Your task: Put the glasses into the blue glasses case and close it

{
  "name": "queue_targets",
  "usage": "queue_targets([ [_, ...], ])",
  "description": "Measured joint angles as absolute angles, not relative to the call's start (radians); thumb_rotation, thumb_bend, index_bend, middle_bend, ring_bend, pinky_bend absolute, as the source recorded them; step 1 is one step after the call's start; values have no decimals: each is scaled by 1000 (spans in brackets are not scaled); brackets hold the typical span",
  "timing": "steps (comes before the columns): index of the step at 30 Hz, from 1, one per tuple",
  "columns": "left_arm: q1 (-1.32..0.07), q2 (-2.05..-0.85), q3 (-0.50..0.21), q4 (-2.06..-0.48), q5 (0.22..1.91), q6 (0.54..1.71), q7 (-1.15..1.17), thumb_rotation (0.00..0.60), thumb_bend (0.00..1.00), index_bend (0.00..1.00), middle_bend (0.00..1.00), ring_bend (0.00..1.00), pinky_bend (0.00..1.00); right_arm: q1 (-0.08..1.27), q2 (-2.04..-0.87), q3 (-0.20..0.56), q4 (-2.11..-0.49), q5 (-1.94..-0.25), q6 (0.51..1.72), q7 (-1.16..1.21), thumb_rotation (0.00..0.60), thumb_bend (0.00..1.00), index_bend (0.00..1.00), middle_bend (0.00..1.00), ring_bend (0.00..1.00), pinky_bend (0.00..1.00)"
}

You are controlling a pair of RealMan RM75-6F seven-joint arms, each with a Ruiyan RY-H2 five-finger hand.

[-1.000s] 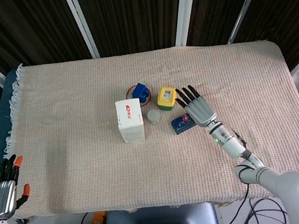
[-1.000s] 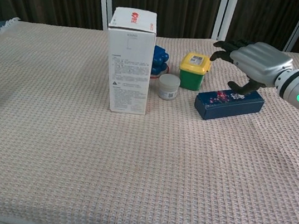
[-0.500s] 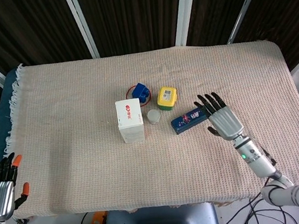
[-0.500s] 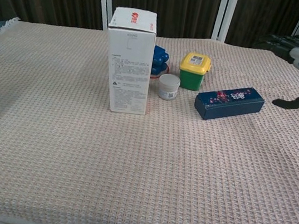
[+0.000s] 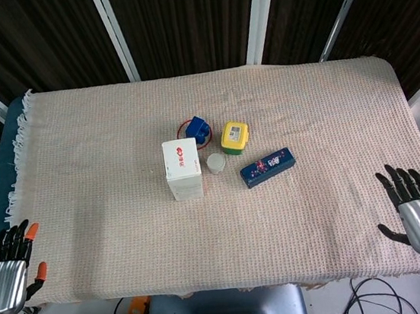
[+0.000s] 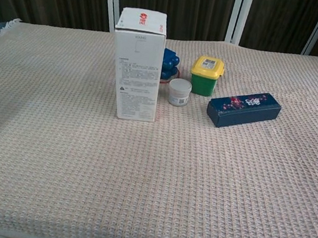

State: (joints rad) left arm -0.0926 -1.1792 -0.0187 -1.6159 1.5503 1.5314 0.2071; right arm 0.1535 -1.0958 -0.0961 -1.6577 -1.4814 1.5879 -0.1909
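Table (image 5: 78, 142) w/ beige woven cloth (image 5: 327, 112). Center cluster on it: white carton (image 5: 182, 168) upright, small grey jar (image 5: 216, 161) at its 3 o'clock, yellow-lid green tub (image 5: 234, 137), blue case (image 5: 267, 167), blue toy (image 5: 197, 129) at carton's 12–1.

table: beige waffle-weave cloth (image 5: 100, 140), white fringe at its left edge | behind table: dark ribbed wall panels (image 5: 186, 22) split by slanted white metal bars (image 5: 114, 32) | below table's near edge: cables on floor (image 5: 377, 297)
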Motion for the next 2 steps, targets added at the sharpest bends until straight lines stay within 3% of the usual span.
queue_targets([
  [2, -92, -1182, -19, -1614, 1553, 1534, 210, 600, 409, 0, 0, 0, 15, 148, -1088, -89, -1658, -1475, 1570, -190, 600, 290, 27, 0, 0, 0],
])
